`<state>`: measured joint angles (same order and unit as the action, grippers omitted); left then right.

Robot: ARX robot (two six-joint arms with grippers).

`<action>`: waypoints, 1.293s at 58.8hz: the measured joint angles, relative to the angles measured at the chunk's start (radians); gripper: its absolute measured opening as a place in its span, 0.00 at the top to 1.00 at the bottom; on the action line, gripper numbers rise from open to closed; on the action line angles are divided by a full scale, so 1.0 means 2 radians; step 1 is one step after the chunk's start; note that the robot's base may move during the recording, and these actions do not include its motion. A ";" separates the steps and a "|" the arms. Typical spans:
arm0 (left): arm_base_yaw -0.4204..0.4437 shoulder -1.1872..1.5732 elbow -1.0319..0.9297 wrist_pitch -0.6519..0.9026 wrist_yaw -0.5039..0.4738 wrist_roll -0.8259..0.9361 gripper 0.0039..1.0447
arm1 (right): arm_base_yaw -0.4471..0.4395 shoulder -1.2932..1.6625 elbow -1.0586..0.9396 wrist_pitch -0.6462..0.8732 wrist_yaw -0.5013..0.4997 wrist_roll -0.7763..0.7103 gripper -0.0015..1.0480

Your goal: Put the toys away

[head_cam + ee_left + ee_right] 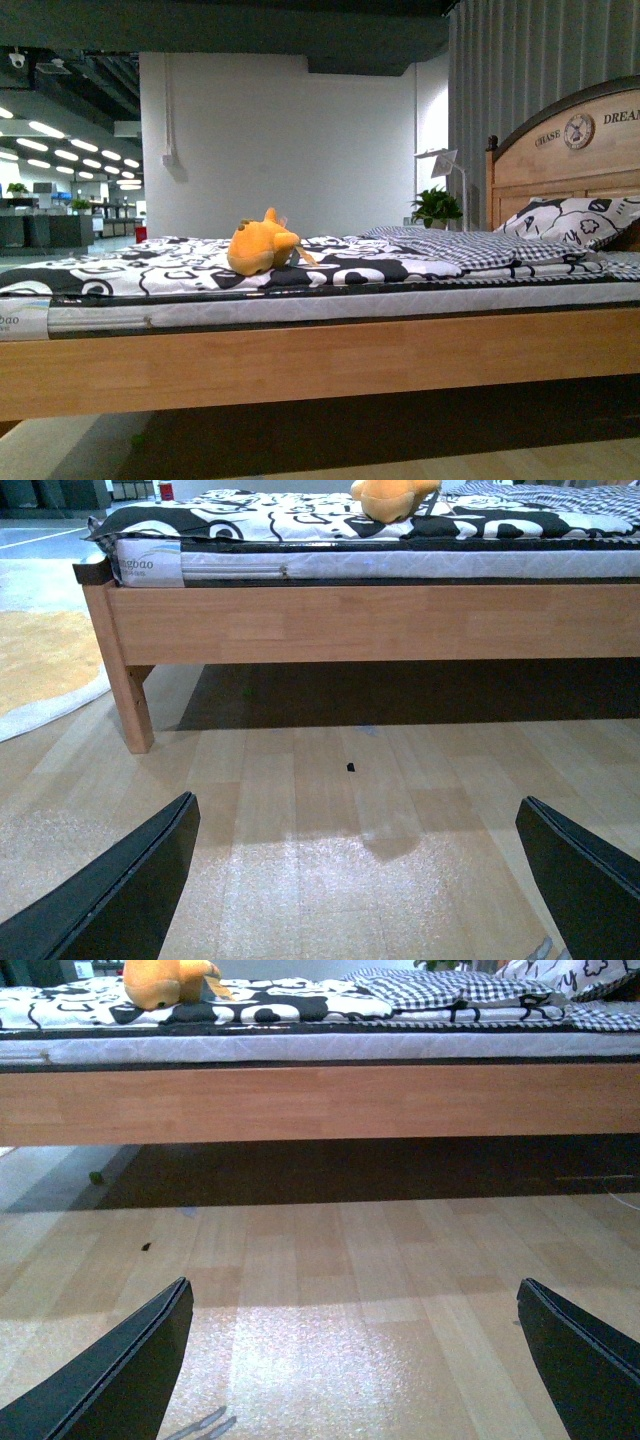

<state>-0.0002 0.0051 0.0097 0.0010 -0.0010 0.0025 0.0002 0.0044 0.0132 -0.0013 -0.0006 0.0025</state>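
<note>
Showroom bed, patterned bedding, one orange plush toy on top.
The toy lies near the bed's near long edge, well apart from the headboard pillow. The left end effector and right end effector hang spread and empty over the floor.

Wooden side rail + mattress edge stand btwn the low-hanging left gripper and right gripper and the plush toy; the only open way in is over the mattress top. Above the bedspread there's free air all round the toy. Nearest clutter, folded checked blanket and pillow, lies well apart twd the headboard; floor in front of the rail is open.
</note>
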 joint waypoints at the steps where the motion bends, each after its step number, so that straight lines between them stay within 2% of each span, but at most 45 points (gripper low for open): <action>1: 0.000 0.000 0.000 0.000 0.000 0.000 0.06 | 0.000 0.000 0.000 0.000 0.000 0.000 0.06; 76: 0.000 0.000 0.000 0.000 0.000 0.000 0.06 | 0.000 0.000 0.000 0.000 0.000 0.000 0.06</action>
<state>-0.0002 0.0051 0.0097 0.0010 -0.0010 0.0025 0.0002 0.0044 0.0132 -0.0013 -0.0006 0.0025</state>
